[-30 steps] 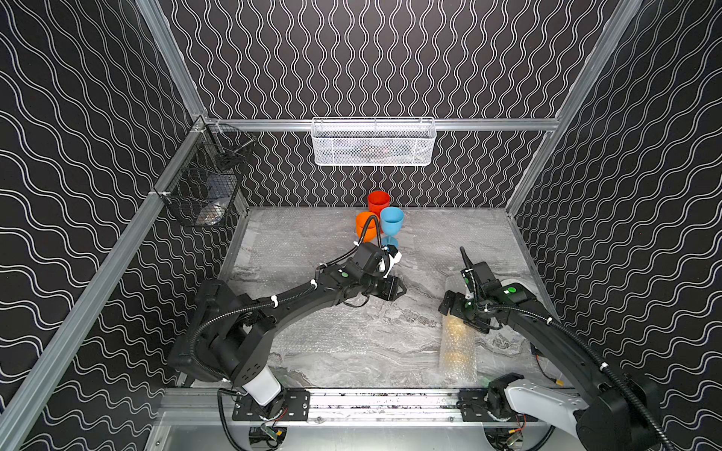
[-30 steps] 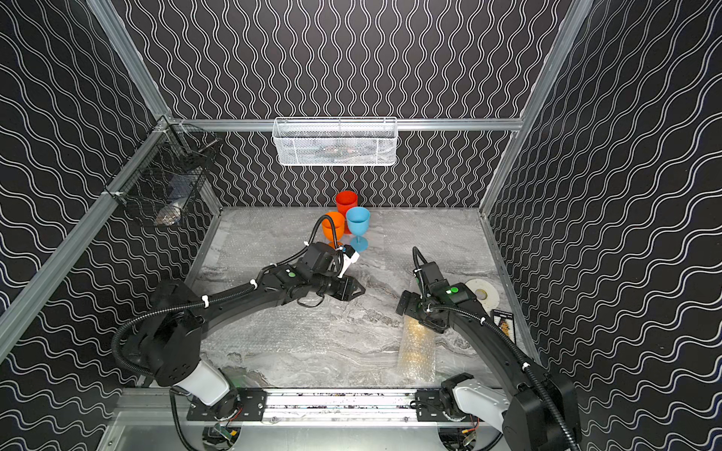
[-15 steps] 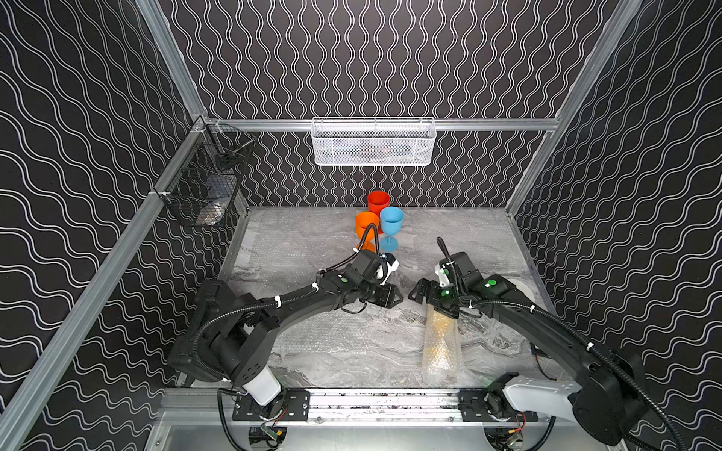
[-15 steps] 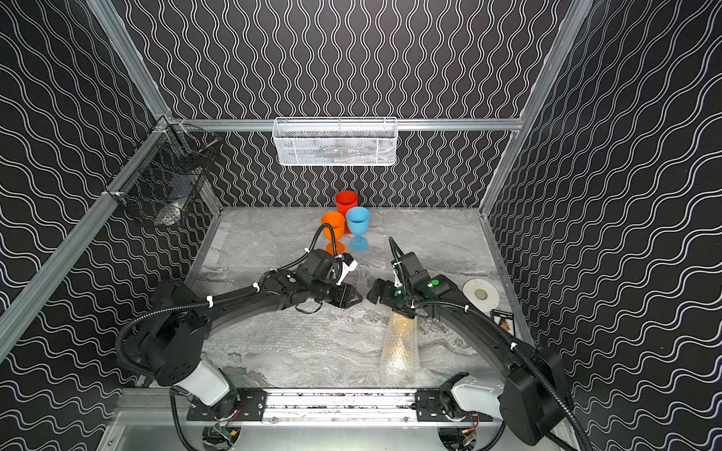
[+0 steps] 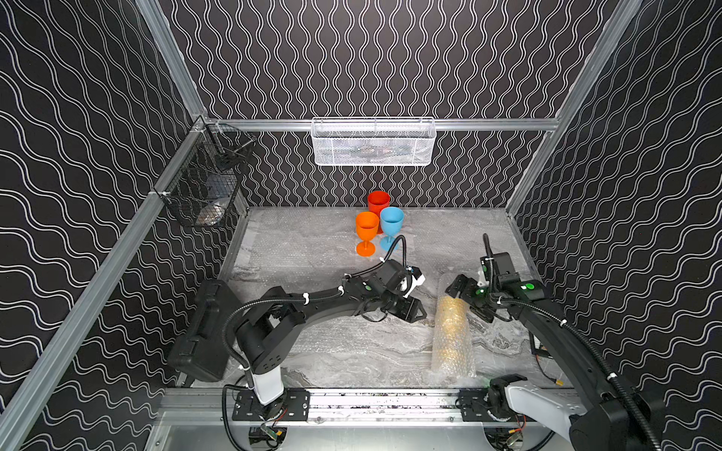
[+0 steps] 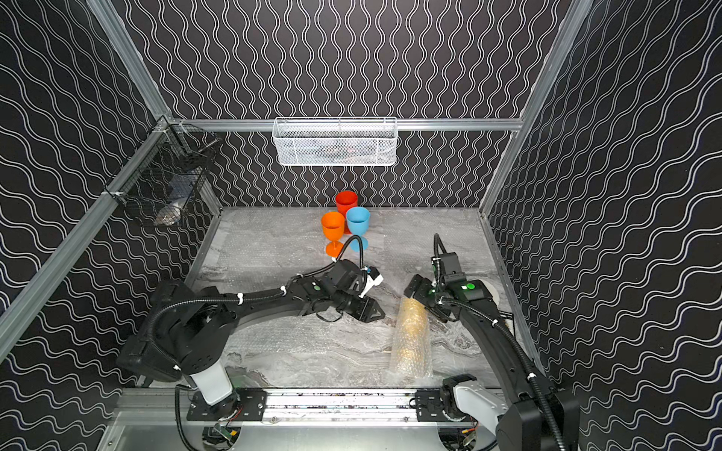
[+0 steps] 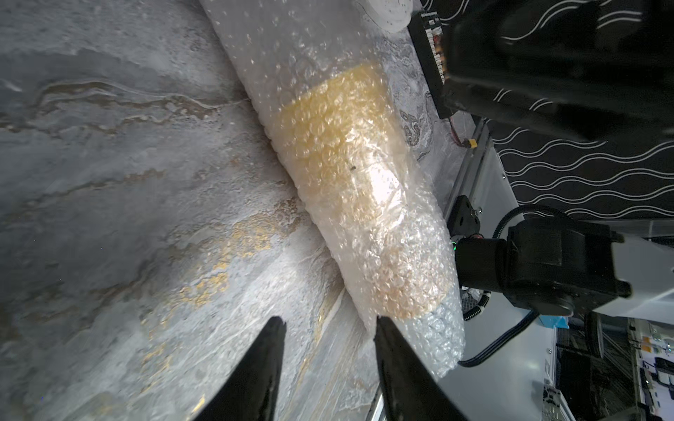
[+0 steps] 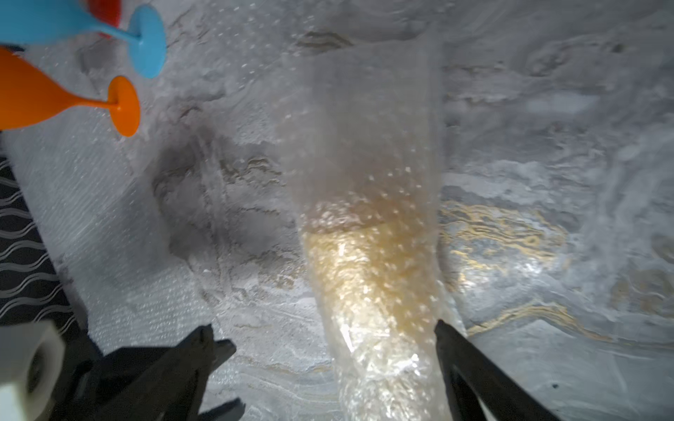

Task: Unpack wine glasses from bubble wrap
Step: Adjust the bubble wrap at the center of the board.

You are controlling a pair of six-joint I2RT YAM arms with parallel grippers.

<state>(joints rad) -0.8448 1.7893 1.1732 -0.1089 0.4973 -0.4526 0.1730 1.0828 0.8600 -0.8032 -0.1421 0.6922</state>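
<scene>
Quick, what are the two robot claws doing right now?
Left gripper: open, holding nothing.
Right gripper: open wide around the bubble-wrapped yellow wine glass, not clamped.

Red goblet (image 5: 378,202): stands upright, unwrapped, at rear centre of counter (image 5: 390,343), close to back wall.
Orange goblet (image 5: 366,228) and light blue goblet (image 5: 391,222): stand upright, unwrapped, side by side just in front of red, bowls almost touching.
Yellow goblet (image 5: 449,320): lies on its side inside bubble wrap tube (image 5: 453,361), front right of counter, long axis front to back. Shows only blurred, with broad yellow part rearward. Tube empty past both ends.
Flat bubble wrap sheets (image 5: 304,242): lie spread over rear left of counter, nearly transparent.
</scene>
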